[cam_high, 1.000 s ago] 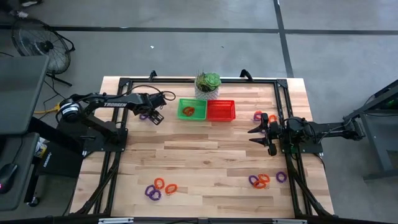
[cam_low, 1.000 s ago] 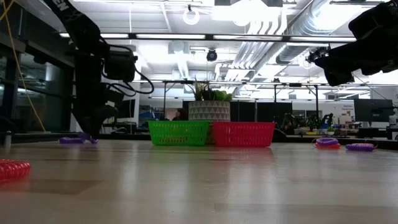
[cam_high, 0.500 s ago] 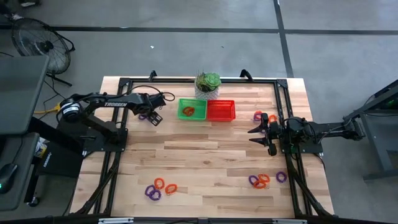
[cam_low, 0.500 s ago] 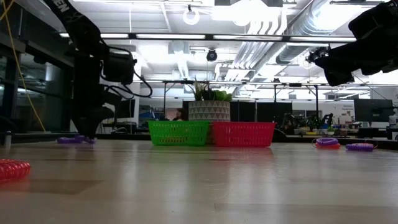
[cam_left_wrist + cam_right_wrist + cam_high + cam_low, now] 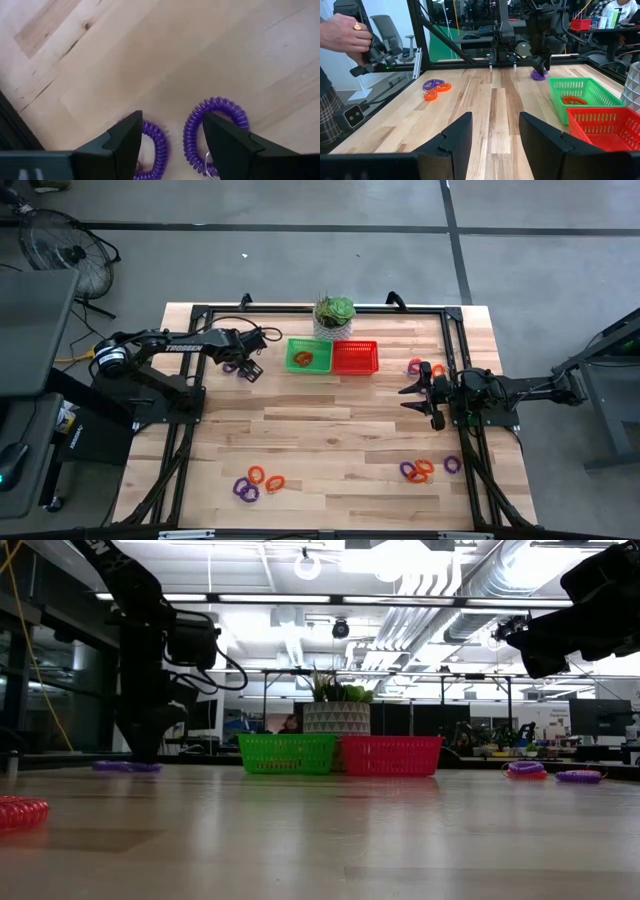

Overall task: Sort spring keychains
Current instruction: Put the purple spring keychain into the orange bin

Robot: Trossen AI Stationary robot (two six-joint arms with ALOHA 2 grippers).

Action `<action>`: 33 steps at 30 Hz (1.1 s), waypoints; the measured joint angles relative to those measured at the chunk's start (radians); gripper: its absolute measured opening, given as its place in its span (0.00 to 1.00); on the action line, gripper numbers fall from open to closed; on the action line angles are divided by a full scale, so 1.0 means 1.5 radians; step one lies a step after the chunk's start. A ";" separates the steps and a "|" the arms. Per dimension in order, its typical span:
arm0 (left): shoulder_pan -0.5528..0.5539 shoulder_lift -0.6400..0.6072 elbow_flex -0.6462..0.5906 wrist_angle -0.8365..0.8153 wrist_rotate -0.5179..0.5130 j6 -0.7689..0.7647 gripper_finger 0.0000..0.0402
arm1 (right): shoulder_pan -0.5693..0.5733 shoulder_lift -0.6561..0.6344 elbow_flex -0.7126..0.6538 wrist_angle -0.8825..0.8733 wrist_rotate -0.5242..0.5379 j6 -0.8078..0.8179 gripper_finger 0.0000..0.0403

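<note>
My left gripper [image 5: 247,367] is open and low over two purple spring keychains [image 5: 232,366] lying flat near the table's far left. In the left wrist view its fingers point down, with one coil [image 5: 154,150] beside one finger and the other coil [image 5: 216,131] beside the second. My right gripper [image 5: 408,397] waits open above the table's right side, touching nothing. One orange keychain [image 5: 305,359] lies in the green basket [image 5: 309,344]. The red basket [image 5: 355,346] stands beside it. More orange and purple keychains lie near left [image 5: 258,482], near right [image 5: 425,470] and far right [image 5: 414,366]. My left gripper [image 5: 172,125] comes from above with its open fingers down among the two purple coils. One finger [image 5: 125,137] overlaps the edge of one coil and the other finger [image 5: 225,137] overlaps the other coil. I cannot tell whether either finger touches them.
A potted plant [image 5: 334,314] stands behind the baskets at the far edge. A black frame [image 5: 300,310] runs around the table. Bare wood lies in the table's middle [image 5: 330,420]. A person's hand [image 5: 345,31] holds a controller beyond the table's near side.
My left gripper has swayed slightly over the purple keychains and stayed low and open. The right arm has kept still.
</note>
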 joint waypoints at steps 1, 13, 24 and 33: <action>0.000 0.000 0.000 -0.001 0.005 0.000 0.51 | 0.000 0.000 0.000 0.000 0.000 0.000 0.39; -0.023 0.045 0.003 0.003 0.023 0.023 0.51 | 0.000 0.000 0.000 0.000 0.000 0.000 0.39; -0.022 0.047 0.002 0.008 0.057 0.035 0.26 | 0.000 0.000 0.000 0.000 0.000 0.000 0.40; -0.022 0.047 0.002 0.009 0.071 0.035 0.09 | 0.000 0.000 0.000 0.000 0.000 0.000 0.39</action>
